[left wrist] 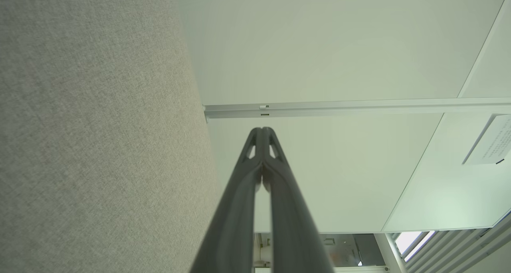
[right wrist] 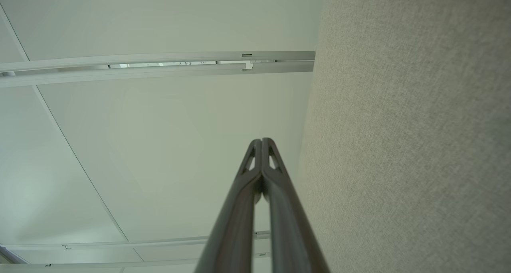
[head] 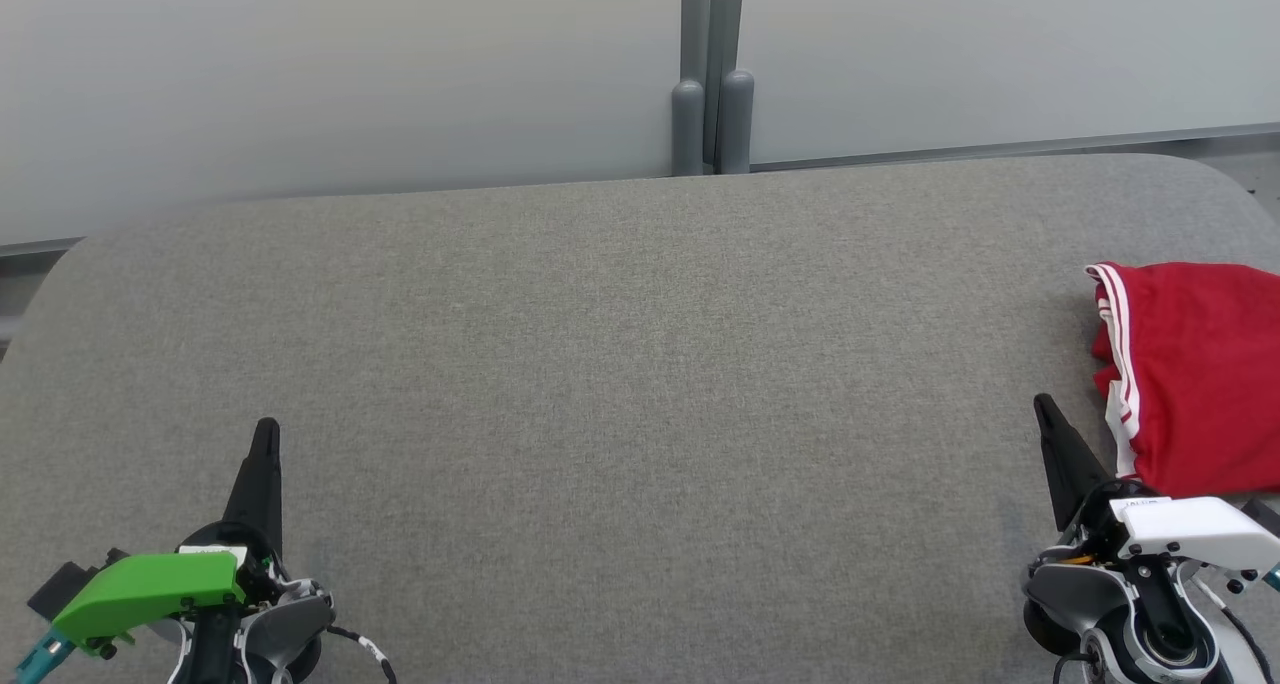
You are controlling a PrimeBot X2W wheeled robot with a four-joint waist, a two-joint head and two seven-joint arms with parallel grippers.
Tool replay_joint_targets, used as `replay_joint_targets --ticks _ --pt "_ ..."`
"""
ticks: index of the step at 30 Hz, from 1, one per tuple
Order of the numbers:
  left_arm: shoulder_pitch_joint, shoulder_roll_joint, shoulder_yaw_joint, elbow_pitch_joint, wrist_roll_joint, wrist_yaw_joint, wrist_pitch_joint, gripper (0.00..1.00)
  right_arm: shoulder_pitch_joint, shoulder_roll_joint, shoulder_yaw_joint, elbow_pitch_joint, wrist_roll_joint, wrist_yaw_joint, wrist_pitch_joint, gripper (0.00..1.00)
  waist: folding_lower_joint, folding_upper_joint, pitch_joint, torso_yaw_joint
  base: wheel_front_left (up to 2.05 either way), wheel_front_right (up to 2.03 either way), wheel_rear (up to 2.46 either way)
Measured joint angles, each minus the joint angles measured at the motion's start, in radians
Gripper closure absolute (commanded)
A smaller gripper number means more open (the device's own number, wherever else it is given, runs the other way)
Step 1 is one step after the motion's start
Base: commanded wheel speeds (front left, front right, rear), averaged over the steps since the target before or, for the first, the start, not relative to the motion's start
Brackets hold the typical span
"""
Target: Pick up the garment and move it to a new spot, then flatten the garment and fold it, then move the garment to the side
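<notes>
A red garment [head: 1195,374] with white side stripes lies folded at the right edge of the grey upholstered surface [head: 640,364]. My right gripper [head: 1045,406] hovers just left of the garment's near corner, shut and empty; its tips [right wrist: 262,140] meet in the right wrist view. At the lower left my left gripper [head: 266,429] is far from the garment, and its tips [left wrist: 262,129] are also pressed together with nothing held.
A pale wall panel [head: 340,64] and a grey post [head: 712,84] run behind the surface's far edge. The wide middle of the grey surface lies between the two grippers. The wrist views look past the surface edge at pale wall panels [left wrist: 327,45].
</notes>
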Motion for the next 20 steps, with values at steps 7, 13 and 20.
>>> replay_joint_targets --ticks 7,13,20 --pt "0.000 0.000 0.000 0.000 0.000 0.000 0.000 1.00 0.000 0.000 0.000 0.000 0.000 0.000 0.000 1.00 0.0000 0.0000 0.000 0.000 0.00 0.00 0.00" --pt "0.000 0.000 0.000 0.000 0.000 0.000 0.000 1.00 0.000 0.000 0.000 0.000 0.000 0.000 0.000 1.00 0.0000 0.0000 0.000 0.000 0.00 0.00 0.00" --pt "0.000 0.000 0.000 0.000 0.000 0.000 0.000 1.00 0.000 0.000 0.000 0.000 0.000 0.000 0.000 1.00 0.0000 0.0000 0.000 0.000 0.00 0.00 0.00"
